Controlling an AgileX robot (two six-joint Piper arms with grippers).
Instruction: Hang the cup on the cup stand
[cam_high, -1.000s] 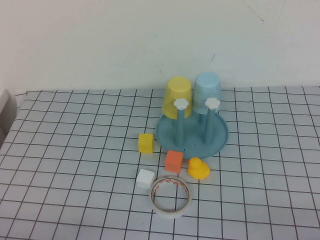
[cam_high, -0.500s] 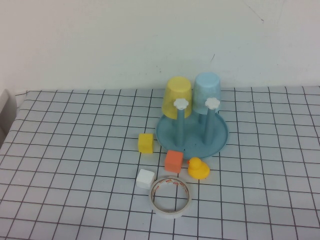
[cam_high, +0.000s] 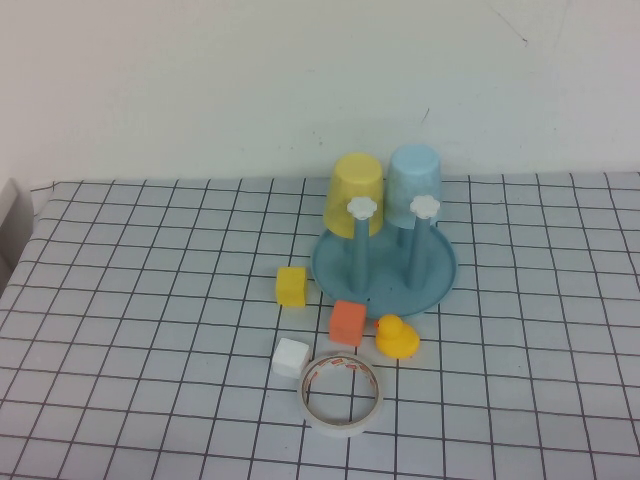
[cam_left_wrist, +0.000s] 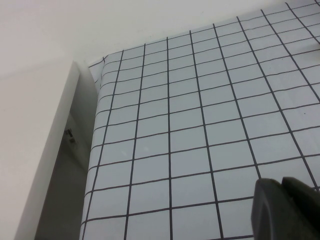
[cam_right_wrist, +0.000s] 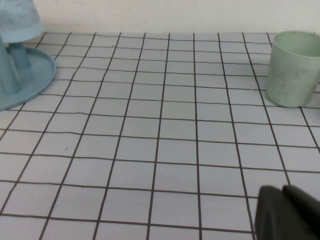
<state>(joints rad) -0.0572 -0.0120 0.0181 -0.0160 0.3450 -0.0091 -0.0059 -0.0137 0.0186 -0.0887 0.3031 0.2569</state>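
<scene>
The light blue tapered plastic cup (cam_high: 415, 188) sits upside down on a peg of the round teal plastic cup stand (cam_high: 385, 272), well away from both grippers. The left gripper (cam_left_wrist: 287, 210) and right gripper (cam_right_wrist: 290, 215) rest low over bare table; I cannot tell their finger state. Risk: a careless reach could knock the cup off.

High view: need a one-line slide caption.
Light blue cup and yellow cup hang inverted on the cup stand; neither the left gripper nor the right gripper is in this view.
</scene>
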